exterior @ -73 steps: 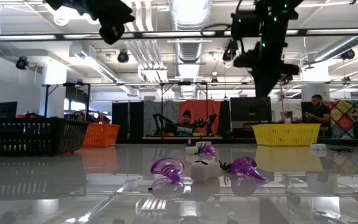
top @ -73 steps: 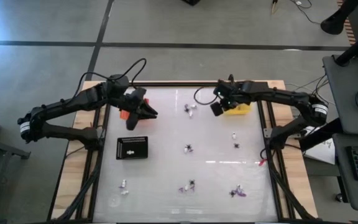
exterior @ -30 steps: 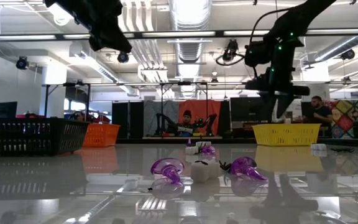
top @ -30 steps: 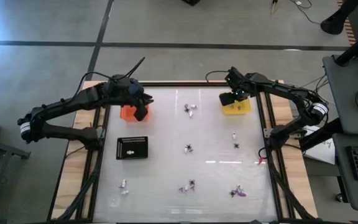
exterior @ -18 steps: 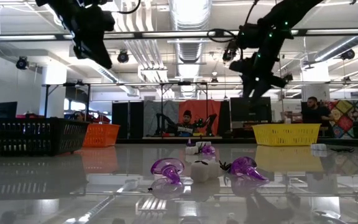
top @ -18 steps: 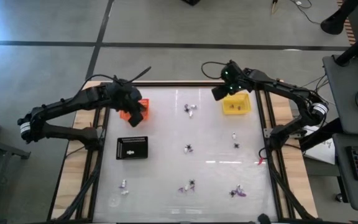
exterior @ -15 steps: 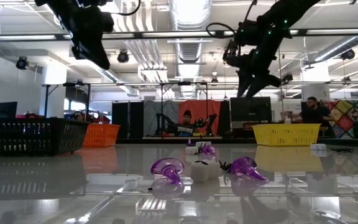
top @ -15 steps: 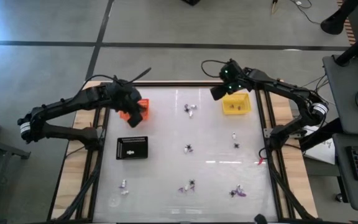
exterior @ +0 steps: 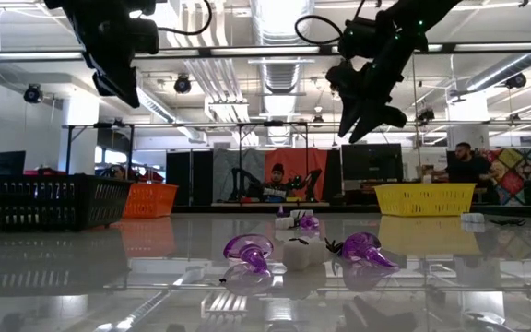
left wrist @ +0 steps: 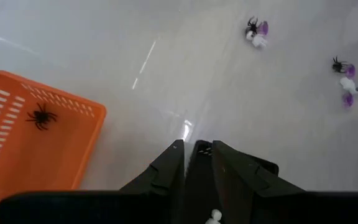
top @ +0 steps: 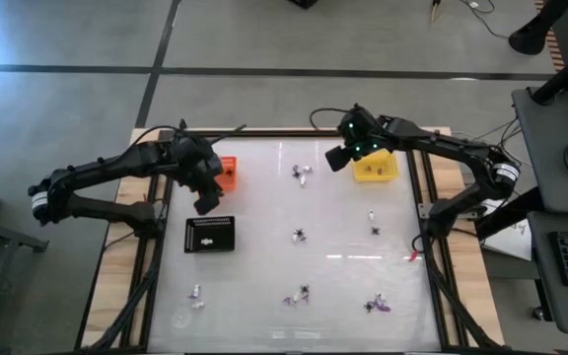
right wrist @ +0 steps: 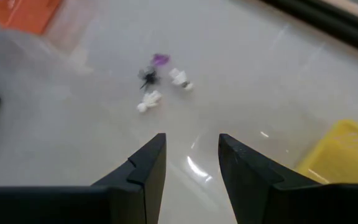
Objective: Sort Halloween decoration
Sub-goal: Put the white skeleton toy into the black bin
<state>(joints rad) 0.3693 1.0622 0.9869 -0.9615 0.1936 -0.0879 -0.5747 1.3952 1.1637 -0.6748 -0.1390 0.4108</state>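
My right tool (right wrist: 188, 155) hangs released beside the yellow tray (top: 375, 169), ready to drop onto the trinket cluster (right wrist: 160, 79) on the desk (top: 333, 227), while my left tool (left wrist: 194, 163) (grip unclear) hovers by the orange tray (left wrist: 23, 146).

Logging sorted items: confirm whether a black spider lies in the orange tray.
Yes: a black spider lies inside the orange tray in the left wrist view.
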